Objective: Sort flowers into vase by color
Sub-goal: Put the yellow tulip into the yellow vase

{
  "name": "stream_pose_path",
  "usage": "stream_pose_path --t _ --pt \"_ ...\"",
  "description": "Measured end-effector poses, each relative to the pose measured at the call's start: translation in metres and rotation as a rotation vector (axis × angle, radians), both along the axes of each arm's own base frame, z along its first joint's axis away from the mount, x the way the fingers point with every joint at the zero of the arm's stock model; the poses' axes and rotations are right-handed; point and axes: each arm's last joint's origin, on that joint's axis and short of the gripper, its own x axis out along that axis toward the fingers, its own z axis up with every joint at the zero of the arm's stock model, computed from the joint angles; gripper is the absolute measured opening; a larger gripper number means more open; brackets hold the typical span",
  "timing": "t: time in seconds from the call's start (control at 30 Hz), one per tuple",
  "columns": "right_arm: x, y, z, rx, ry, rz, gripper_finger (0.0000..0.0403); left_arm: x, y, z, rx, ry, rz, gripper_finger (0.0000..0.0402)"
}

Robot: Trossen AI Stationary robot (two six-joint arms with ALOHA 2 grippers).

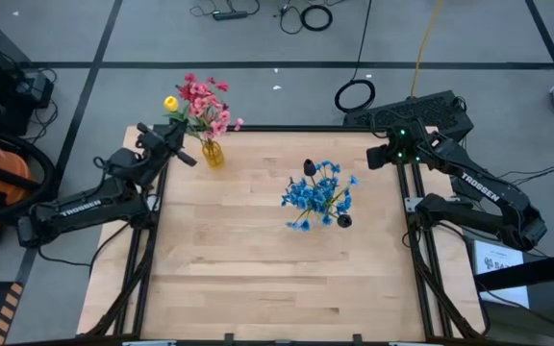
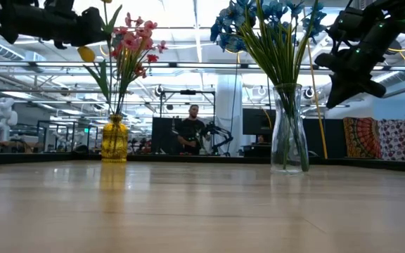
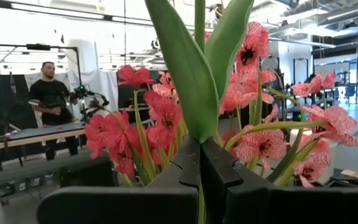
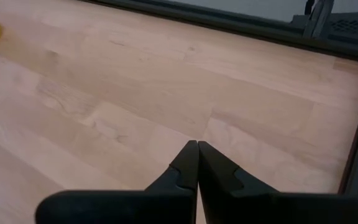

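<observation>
Two vases stand on the pale wood table (image 1: 258, 279), well apart. The yellow vase (image 1: 213, 153) at the far left corner is small, amber glass with a narrow neck; it holds the pink flowers (image 1: 205, 104), papery ruffled blooms on thin green stems, too bunched to count. The clear vase (image 2: 289, 133), tall and waisted, stands right of centre with the blue flowers (image 1: 317, 195) fanned out above it, and two dark buds (image 1: 309, 167) poke from that bunch.

The left gripper (image 1: 183, 142) hangs just beside the yellow vase, its fingers (image 3: 219, 171) pinched tight on the green stalk of a yellow bud (image 1: 171, 103), with two broad smooth leaves rising straight from the jaws. The pink blooms crowd close around that stalk.

The right gripper (image 4: 197, 149) waits over bare table at the far right edge, fingers pressed together on nothing.

Beyond the table a person (image 2: 192, 128) stands in the room, and cables (image 1: 354, 94) lie coiled on the grey floor.
</observation>
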Motion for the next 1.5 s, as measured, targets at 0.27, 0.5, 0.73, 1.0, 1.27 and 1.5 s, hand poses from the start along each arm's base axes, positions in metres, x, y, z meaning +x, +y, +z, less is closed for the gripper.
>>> stream_pose_path --t 0.27,0.5,0.73,1.0,1.27,1.5 --pt "0.002 -0.002 0.002 -0.029 -0.024 0.000 0.0000 0.000 0.000 0.001 0.011 -0.003 0.002 0.0000" --pt "0.002 -0.002 0.002 -0.030 -0.024 0.000 0.0000 0.001 0.001 0.004 0.061 -0.001 0.019 0.0000" --pt "0.002 -0.002 0.002 -0.027 -0.027 -0.004 0.0000 0.013 0.008 -0.005 0.000 0.044 0.017 0.0000" --pt "0.002 -0.002 0.002 -0.023 -0.029 -0.007 0.0000 0.017 0.010 0.001 0.048 -0.033 0.020 0.0000" --pt "0.002 -0.002 0.002 -0.021 -0.027 -0.007 0.0000 0.018 0.010 0.000 0.053 -0.012 0.035 0.0000" --pt "0.002 -0.002 0.002 -0.021 -0.026 -0.007 0.0000 0.028 0.017 -0.010 0.004 0.040 0.036 0.0000"
